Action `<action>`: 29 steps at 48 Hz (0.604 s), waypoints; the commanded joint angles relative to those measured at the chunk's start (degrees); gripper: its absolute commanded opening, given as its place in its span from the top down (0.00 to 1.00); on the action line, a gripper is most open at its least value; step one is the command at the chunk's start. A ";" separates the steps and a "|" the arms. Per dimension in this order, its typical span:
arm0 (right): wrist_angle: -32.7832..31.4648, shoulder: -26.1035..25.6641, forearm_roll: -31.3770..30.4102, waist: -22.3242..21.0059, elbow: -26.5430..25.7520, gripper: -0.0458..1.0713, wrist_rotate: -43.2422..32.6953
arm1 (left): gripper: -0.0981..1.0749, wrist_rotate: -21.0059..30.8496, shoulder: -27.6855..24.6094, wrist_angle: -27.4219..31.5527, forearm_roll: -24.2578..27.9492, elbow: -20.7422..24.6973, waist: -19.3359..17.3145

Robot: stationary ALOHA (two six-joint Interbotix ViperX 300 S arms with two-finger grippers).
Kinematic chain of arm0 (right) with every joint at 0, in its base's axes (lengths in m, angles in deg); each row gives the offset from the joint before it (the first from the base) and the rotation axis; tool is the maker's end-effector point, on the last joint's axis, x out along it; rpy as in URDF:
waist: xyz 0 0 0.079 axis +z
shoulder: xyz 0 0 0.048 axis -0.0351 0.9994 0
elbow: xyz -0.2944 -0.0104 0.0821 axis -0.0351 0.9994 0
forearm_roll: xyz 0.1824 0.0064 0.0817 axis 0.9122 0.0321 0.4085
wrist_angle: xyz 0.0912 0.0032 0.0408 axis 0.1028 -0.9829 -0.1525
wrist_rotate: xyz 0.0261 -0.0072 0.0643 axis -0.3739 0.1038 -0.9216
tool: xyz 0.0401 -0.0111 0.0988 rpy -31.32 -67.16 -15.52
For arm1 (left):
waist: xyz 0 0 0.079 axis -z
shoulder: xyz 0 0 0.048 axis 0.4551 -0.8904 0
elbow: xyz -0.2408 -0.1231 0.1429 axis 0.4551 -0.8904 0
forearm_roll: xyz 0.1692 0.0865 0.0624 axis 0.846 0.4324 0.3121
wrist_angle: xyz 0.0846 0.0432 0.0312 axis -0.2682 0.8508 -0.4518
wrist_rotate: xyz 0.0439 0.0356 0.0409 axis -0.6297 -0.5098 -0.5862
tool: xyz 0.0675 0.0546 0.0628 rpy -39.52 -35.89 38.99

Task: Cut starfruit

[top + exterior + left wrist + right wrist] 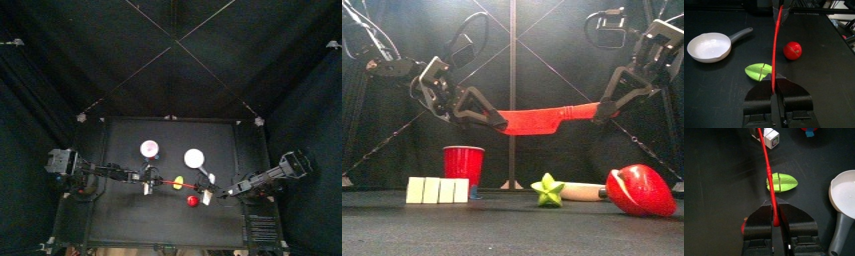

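Two sets of fingers clench one red blade [549, 118] — left [492, 116], right [599, 113] — above the starfruit [547, 189].

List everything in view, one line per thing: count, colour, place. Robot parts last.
starfruit: one, yellow-green star-shaped toy fruit, on the table in the middle, below the red piece
thin flat red plastic piece: one, red, held in the air between both grippers
round red toy fruit: one, red, front right
red plastic cup: one, red, rear left
white blocks: a row, white, front left
white pan with grey handle: one, white, behind the starfruit
left gripper: shut on the red piece's left end
right gripper: shut on its right end
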 commanded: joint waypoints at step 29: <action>4.75 3.60 2.55 -5.36 1.58 0.64 -0.09 | 0.63 0.00 -5.62 -0.70 0.79 4.75 -3.43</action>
